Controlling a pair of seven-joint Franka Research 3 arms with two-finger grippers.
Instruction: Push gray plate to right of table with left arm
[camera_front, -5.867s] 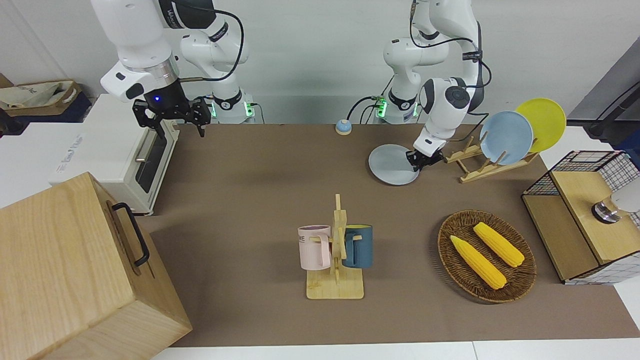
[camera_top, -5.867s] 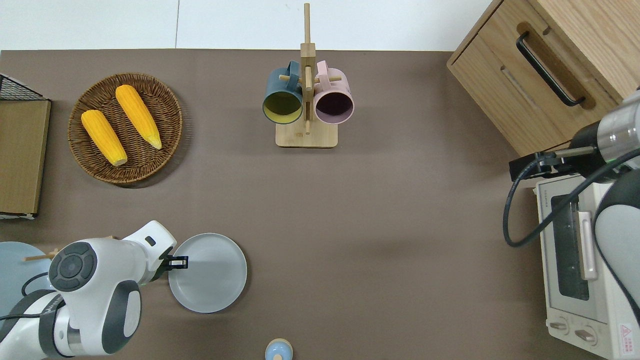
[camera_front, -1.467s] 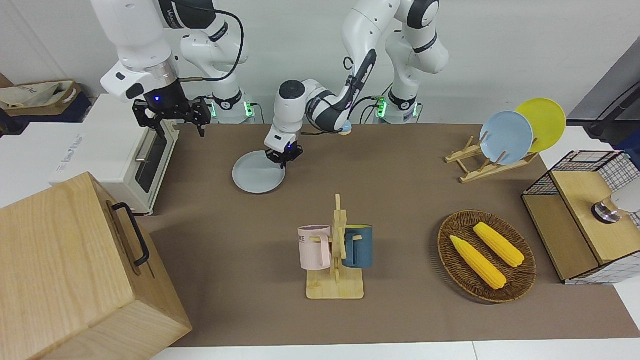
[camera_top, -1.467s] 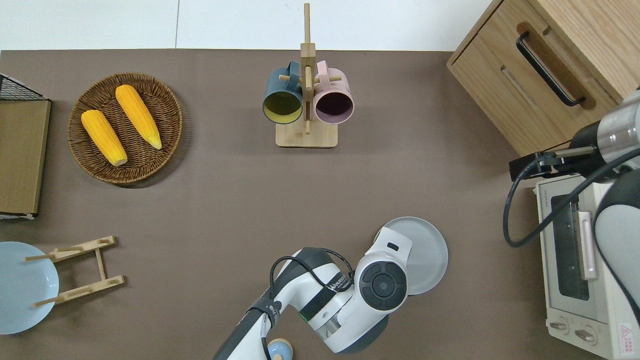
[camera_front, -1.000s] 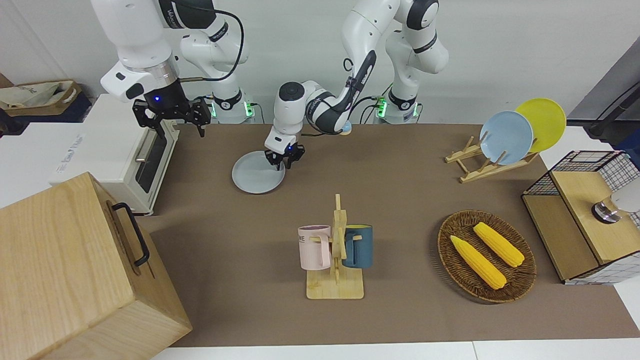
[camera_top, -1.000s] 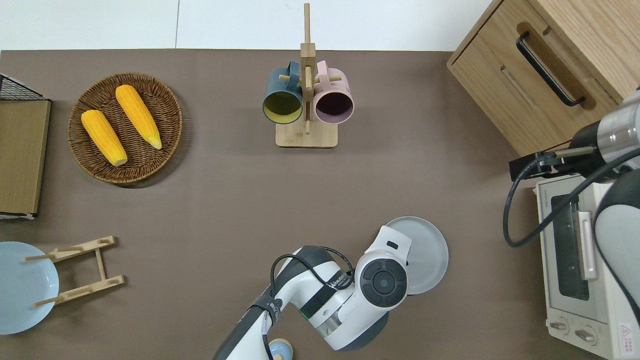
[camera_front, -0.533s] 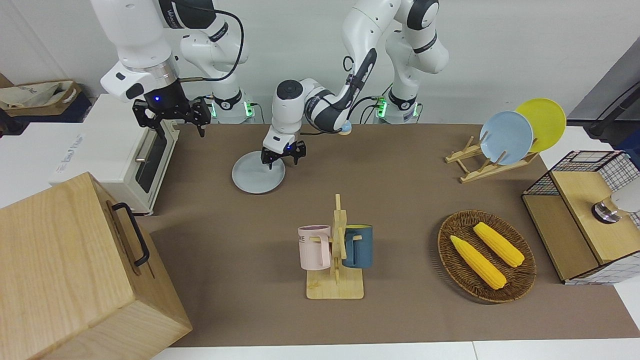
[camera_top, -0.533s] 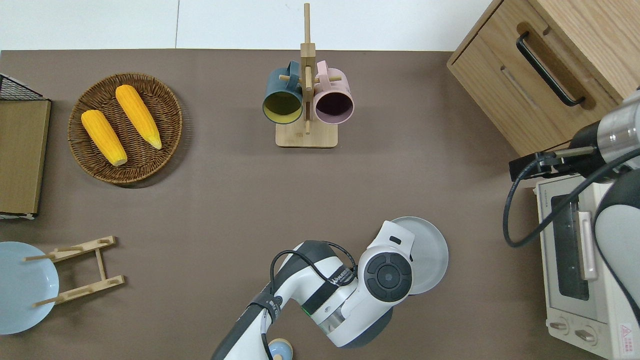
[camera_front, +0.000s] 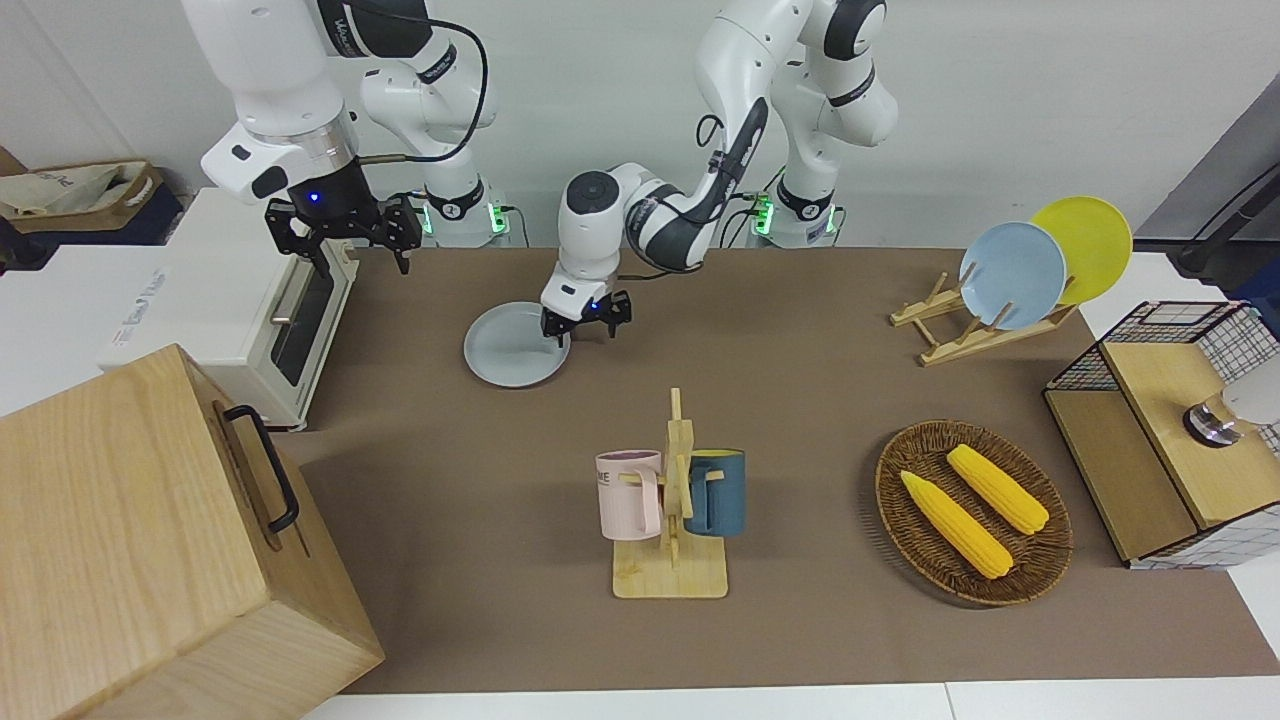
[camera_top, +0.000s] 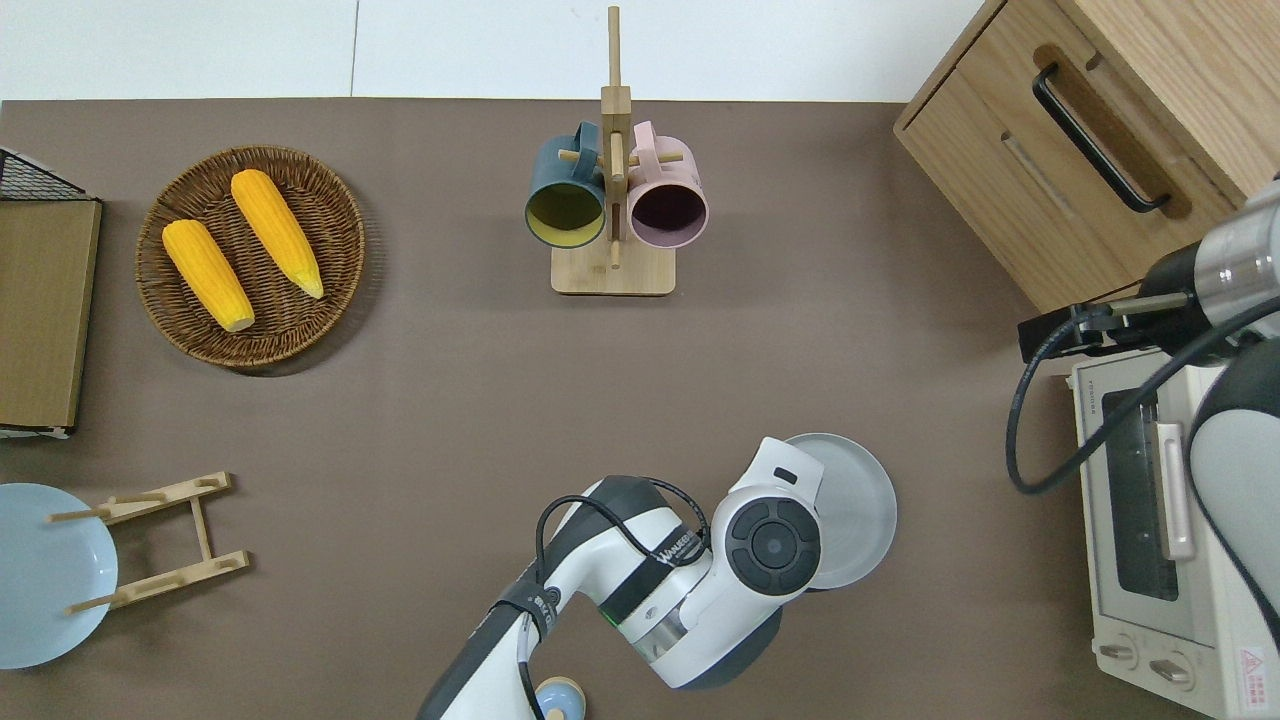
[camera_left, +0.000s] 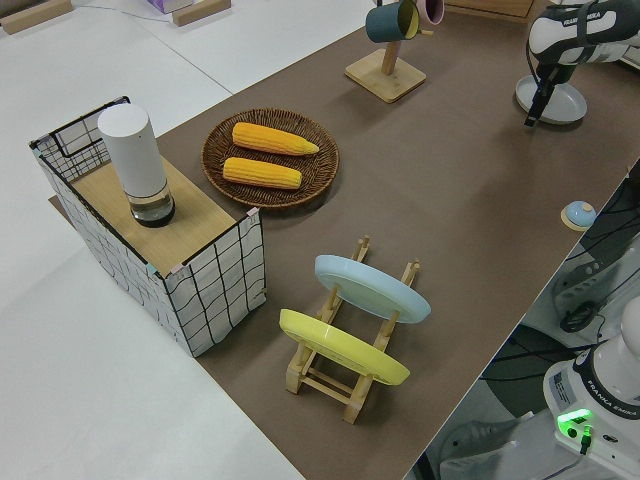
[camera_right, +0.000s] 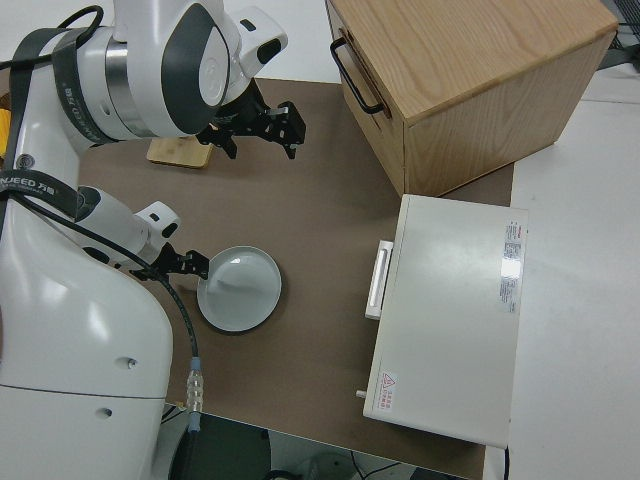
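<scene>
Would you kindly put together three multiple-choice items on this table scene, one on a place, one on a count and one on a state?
1. Where does the small round pale gray plate lie?
A. flat on the brown table mat, near the white toaster oven
B. in the wooden plate rack
C. in the wicker basket

2. How many yellow corn cobs lie in the round wicker basket?
A. one
B. two
C. three

3. How is the left arm's black gripper?
A. shut on the plate
B. shut on a mug
C. fingers open, at the plate's rim

Answers: 1 A, the overhead view shows the plate flat on the mat toward the right arm's end. 2 B, two cobs lie side by side. 3 C, the front view shows spread fingers holding nothing.
</scene>
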